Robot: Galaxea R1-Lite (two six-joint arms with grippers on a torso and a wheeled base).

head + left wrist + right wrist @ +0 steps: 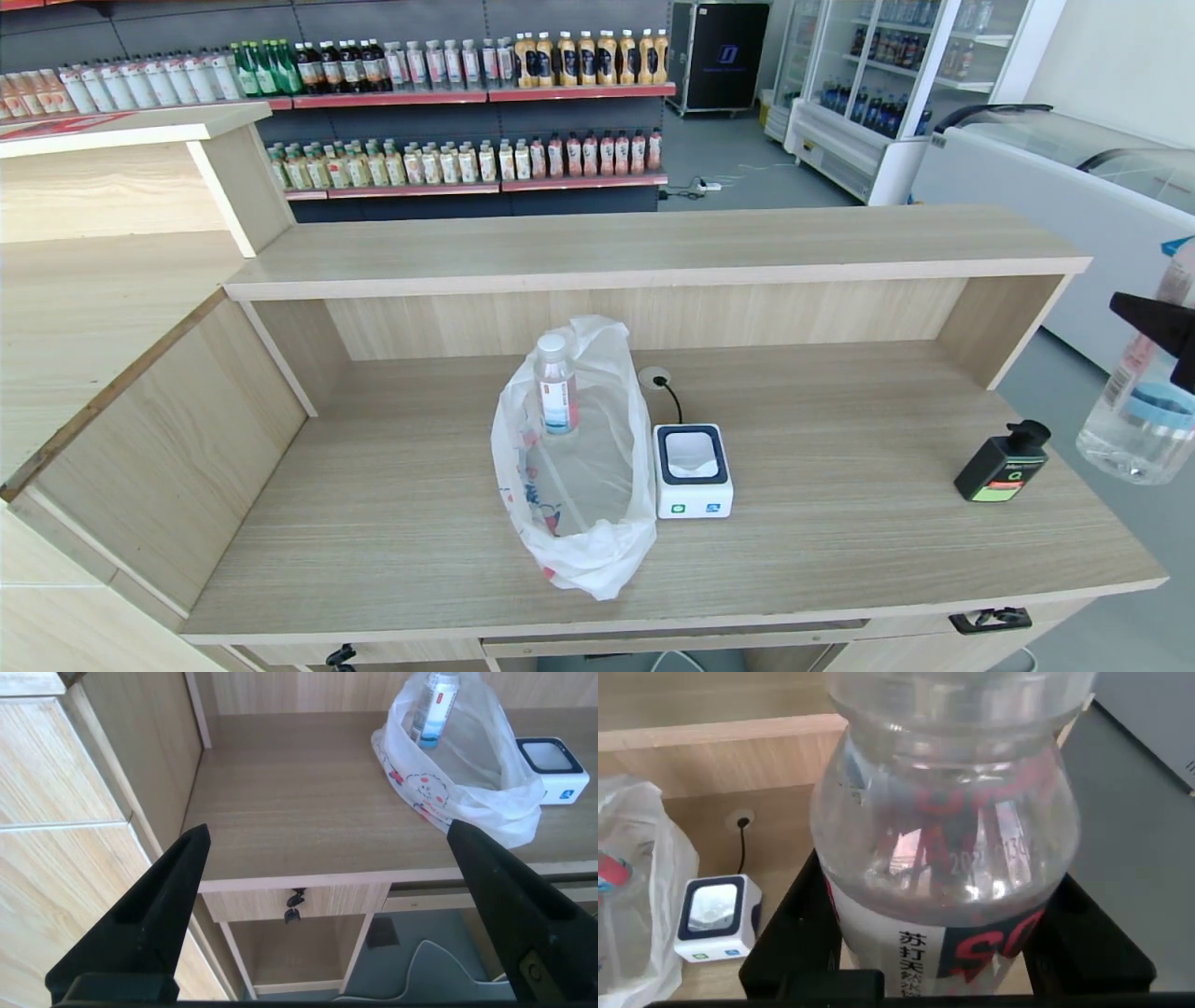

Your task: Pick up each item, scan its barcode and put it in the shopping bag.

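The right hand grips a clear bottle around its body, held off the right end of the tabletop with a black bottle standing near it. Farther from this hand sit the scanner and, touching it, the shopping bag — a small bottle upright inside. The left hand — fingers spread wide, holding nothing — is out before the tabletop edge, the bag ahead of it.

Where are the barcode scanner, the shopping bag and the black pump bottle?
barcode scanner [693,465], head view, on its top window.
shopping bag [597,557], head view, on its near wall.
black pump bottle [998,471], head view, on its body.
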